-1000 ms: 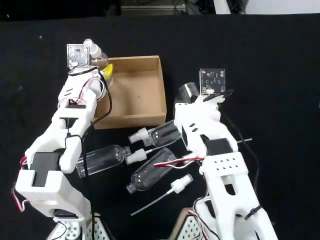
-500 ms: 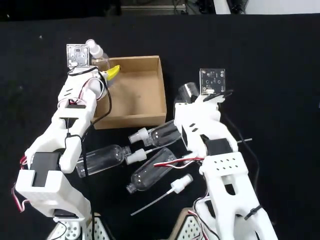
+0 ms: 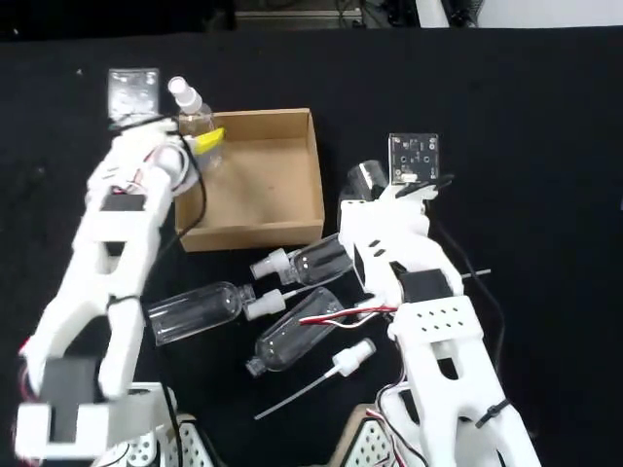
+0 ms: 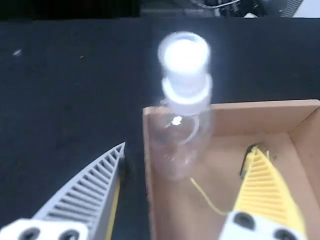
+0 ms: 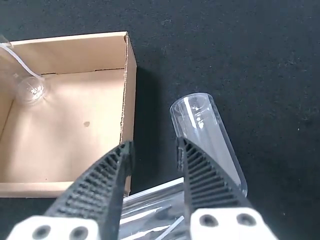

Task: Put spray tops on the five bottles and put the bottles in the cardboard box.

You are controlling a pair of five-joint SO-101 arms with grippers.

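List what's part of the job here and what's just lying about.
Job: cardboard box; standing capped bottle in its corner; capped bottle at box front; uncapped bottle lying farthest left; uncapped bottle; bottle right of box; loose spray tops.
Lying about: cables beyond the table's far edge.

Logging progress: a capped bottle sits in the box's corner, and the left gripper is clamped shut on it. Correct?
No: the left gripper is open. The left wrist view shows its fingers spread clear of the capped bottle, which does sit in the cardboard box corner.
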